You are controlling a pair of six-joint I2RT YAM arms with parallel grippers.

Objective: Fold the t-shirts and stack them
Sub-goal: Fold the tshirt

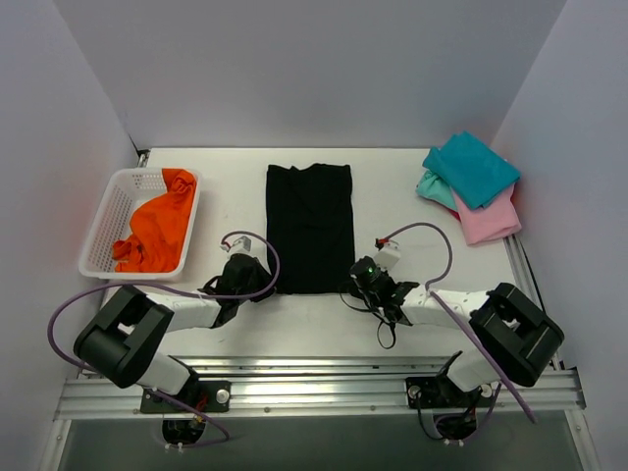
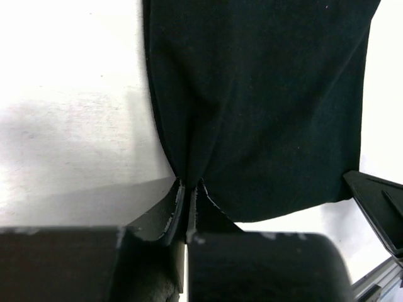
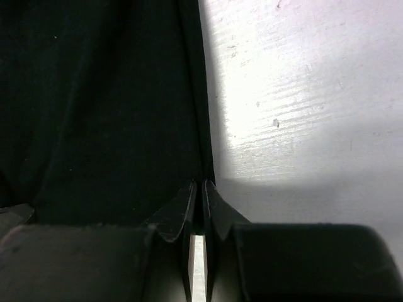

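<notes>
Two grips confirmed: left gripper (image 2: 187, 186) pinched shut on the near-left corner of the black t-shirt (image 1: 309, 226), right gripper (image 3: 200, 186) likewise on its near-right corner — shirt lies flat on the table (image 1: 226, 177), folded narrow. Orange t-shirt (image 1: 157, 231) in basket (image 1: 106, 214); teal t-shirt (image 1: 471, 167) atop pink t-shirt (image 1: 488, 218), far right.

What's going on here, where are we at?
Both arms are on the black t-shirt, which lies flat as a long folded strip. The left hand is shut on its near-left corner, and the right hand on its near-right corner. Folded teal shirts and a pink shirt sit stacked far right. An orange shirt lies in the white basket on the left.
</notes>
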